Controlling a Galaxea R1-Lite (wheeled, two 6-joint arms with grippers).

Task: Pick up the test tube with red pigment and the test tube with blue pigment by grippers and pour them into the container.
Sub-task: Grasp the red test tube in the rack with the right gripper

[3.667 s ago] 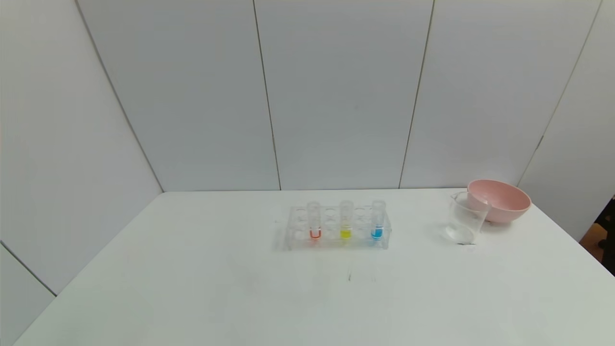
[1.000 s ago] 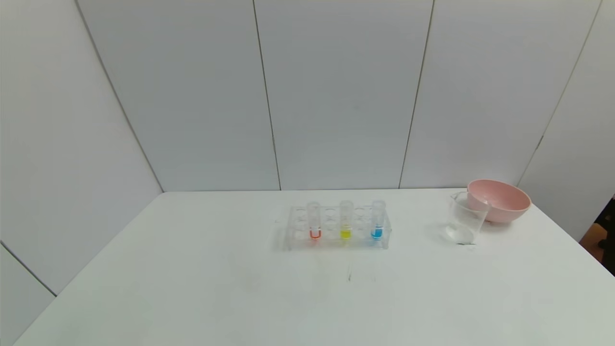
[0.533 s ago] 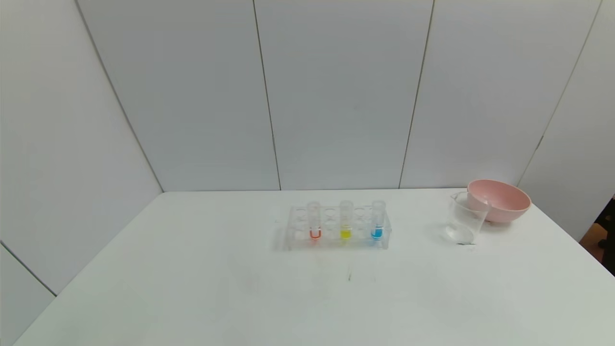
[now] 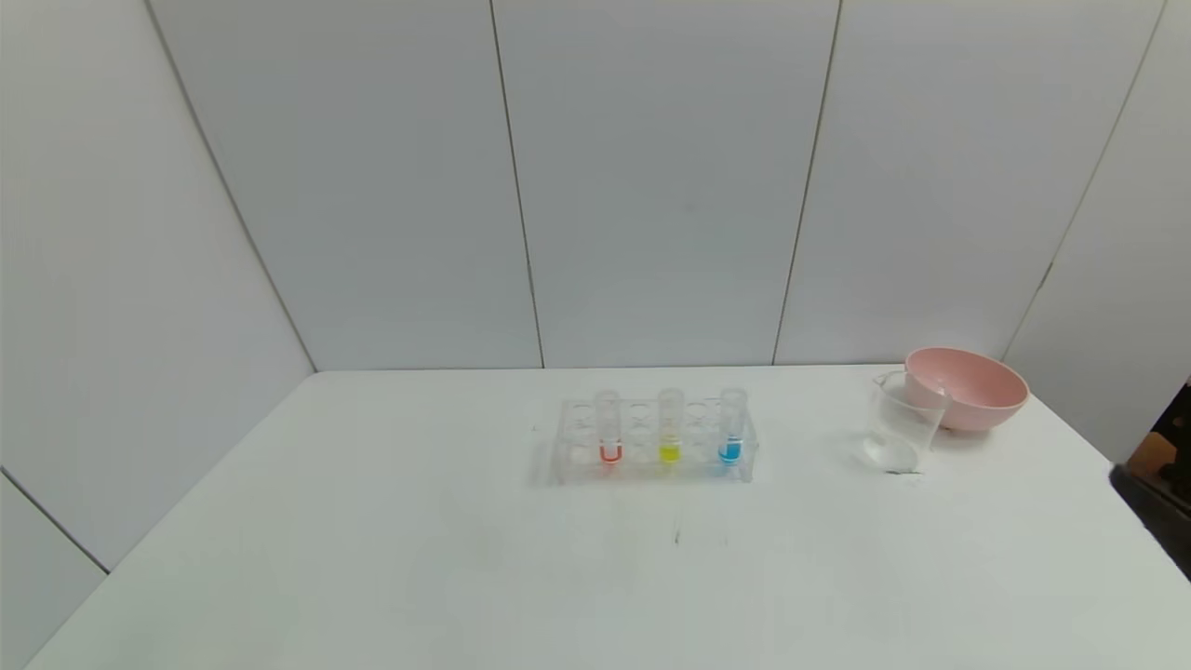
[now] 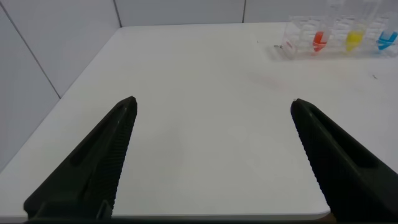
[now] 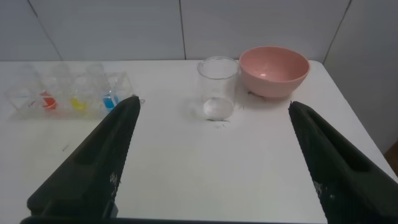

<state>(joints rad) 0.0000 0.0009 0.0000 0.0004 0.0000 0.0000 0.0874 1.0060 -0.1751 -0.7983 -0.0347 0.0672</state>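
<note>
The test tube with red pigment (image 4: 609, 437) and the test tube with blue pigment (image 4: 731, 435) stand upright in a clear rack (image 4: 568, 447) at the table's middle. The container, a clear beaker (image 4: 898, 423), stands empty to the right. My left gripper (image 5: 212, 101) is open and empty over the table's near left part, with the red tube (image 5: 319, 38) and blue tube (image 5: 387, 40) far ahead. My right gripper (image 6: 212, 102) is open and empty near the table's front right, facing the beaker (image 6: 217, 87); the red tube (image 6: 46, 99) and blue tube (image 6: 111, 98) show beside it.
A tube with yellow liquid (image 4: 669, 437) stands between the two tubes. A pink bowl (image 4: 968, 386) sits just behind the beaker, touching it. A dark part of my right arm (image 4: 1154, 498) shows at the right edge. Grey wall panels close the table's back and sides.
A dark part of my right arm has come into the head view at the right edge. The tubes, beaker and bowl have not moved.
</note>
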